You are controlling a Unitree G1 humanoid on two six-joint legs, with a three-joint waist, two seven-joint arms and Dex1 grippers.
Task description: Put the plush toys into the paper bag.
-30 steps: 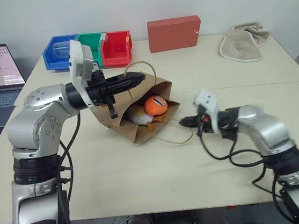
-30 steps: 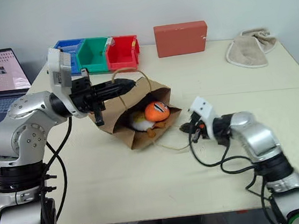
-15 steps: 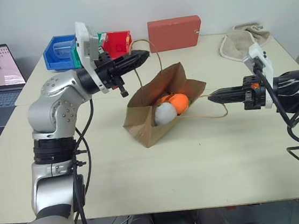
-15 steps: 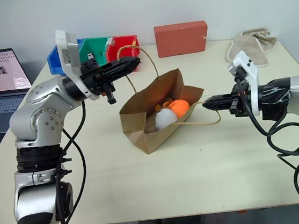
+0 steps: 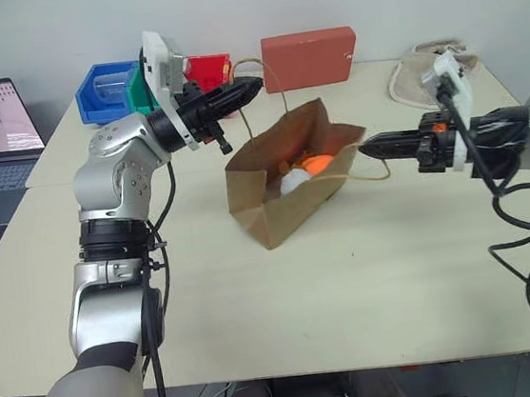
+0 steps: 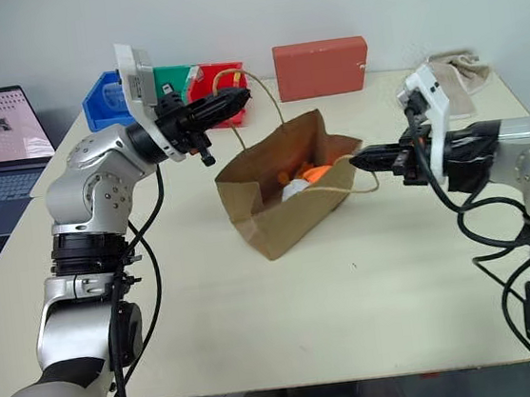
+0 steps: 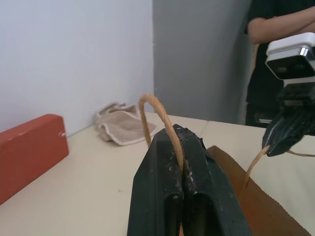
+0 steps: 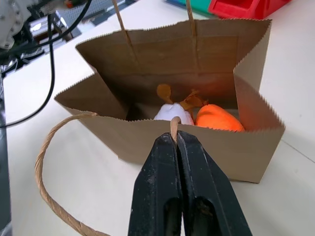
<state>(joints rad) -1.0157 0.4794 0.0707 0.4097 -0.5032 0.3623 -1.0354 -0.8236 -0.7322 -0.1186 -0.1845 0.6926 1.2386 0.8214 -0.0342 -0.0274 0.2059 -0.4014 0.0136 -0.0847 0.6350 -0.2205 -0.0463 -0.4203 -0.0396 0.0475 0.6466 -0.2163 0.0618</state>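
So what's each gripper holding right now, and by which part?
Left gripper is shut on one loop handle of the paper bag; right gripper is shut on the other handle, near where it meets the bag's rim.

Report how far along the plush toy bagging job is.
Done: both plush toys lie inside the paper bag. In hand: the left end effector is shut on one handle and the right end effector on the other handle, holding the bag's mouth open and tipping it upright. Left: nothing to load; probably only standing the bag and letting go.
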